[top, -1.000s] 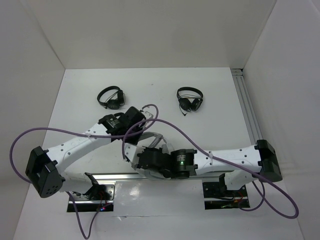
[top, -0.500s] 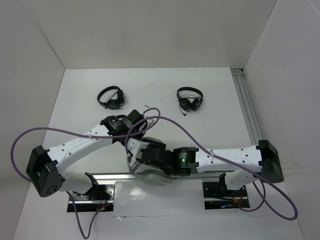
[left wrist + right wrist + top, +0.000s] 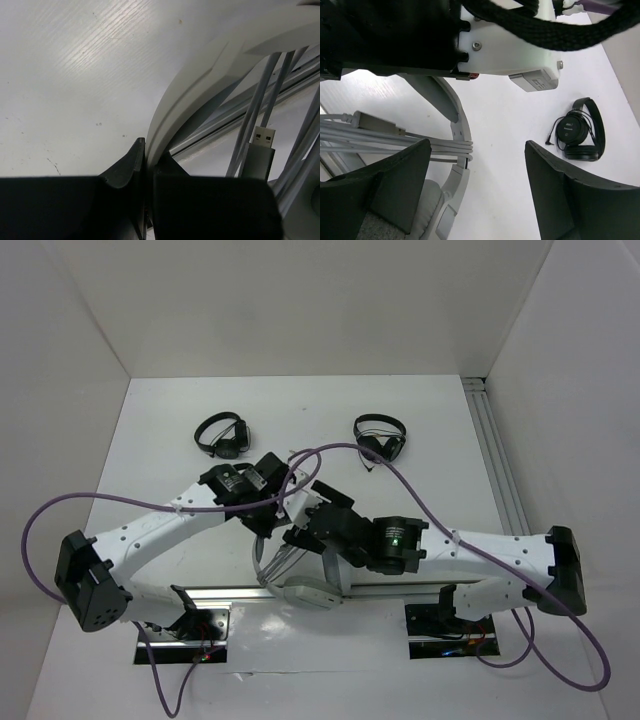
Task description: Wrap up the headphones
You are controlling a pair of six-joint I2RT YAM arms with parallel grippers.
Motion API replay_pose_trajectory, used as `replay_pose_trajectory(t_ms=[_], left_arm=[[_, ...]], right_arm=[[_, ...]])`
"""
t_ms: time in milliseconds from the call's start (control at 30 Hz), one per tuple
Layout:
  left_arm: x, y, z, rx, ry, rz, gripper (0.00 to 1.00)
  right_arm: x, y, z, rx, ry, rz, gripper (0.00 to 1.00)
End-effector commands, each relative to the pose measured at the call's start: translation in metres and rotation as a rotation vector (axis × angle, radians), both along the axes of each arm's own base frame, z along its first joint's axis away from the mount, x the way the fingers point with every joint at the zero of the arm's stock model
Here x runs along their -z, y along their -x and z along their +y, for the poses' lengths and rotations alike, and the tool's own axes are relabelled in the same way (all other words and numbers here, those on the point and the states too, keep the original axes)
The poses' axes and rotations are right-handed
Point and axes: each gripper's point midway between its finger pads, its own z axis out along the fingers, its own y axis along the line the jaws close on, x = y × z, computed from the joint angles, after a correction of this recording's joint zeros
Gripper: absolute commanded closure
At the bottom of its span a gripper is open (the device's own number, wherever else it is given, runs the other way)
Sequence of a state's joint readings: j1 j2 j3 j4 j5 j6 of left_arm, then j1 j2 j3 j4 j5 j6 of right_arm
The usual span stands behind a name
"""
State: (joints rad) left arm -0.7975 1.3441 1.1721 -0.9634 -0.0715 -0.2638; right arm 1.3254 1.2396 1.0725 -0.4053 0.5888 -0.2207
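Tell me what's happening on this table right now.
The left gripper is clamped on the band of the white headphones. Their grey cable already runs in several strands across the band, with its USB plug showing beside them. The right gripper sits open next to those strands. Two black headphones lie farther back, apart.

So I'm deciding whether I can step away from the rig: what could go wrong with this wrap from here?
Nothing holds the grey cable turns round the headband: the USB plug lies ungripped and the right gripper has its jaws open, so they may unwind. The left gripper pinches only the band's thin edge, so the white headphones could slip or twist out.
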Motion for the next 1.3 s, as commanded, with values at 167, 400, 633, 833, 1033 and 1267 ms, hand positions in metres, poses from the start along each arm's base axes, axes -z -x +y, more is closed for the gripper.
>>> replay_pose_trajectory(t_ms=[167, 400, 633, 833, 1033, 1267], left_arm=[[-0.01, -0.012, -0.019, -0.006, 0.034, -0.006, 1.0], [-0.023, -0.066, -0.062, -0.092, 0.068, -0.088, 1.0], [-0.012, -0.133, -0.147, -0.119, 0.127, -0.109, 1.0], [0.042, -0.162, -0.205, -0.165, 0.171, -0.03, 1.0], [0.065, -0.176, -0.235, -0.229, 0.273, 0.014, 1.0], [0.079, -0.179, -0.225, -0.303, 0.278, 0.034, 0.82]], right_arm=[[-0.063, 0.009, -0.011, -0.018, -0.294, 0.028, 0.04], [-0.139, 0.004, -0.064, 0.185, -0.56, 0.017, 0.0], [-0.178, -0.008, -0.135, 0.554, -0.703, 0.016, 0.0], [-0.191, 0.002, -0.149, 0.522, -0.788, 0.069, 0.0], [-0.177, 0.006, -0.149, 0.505, -0.752, 0.094, 0.0], [-0.165, 0.011, -0.135, 0.46, -0.741, 0.151, 0.0]])
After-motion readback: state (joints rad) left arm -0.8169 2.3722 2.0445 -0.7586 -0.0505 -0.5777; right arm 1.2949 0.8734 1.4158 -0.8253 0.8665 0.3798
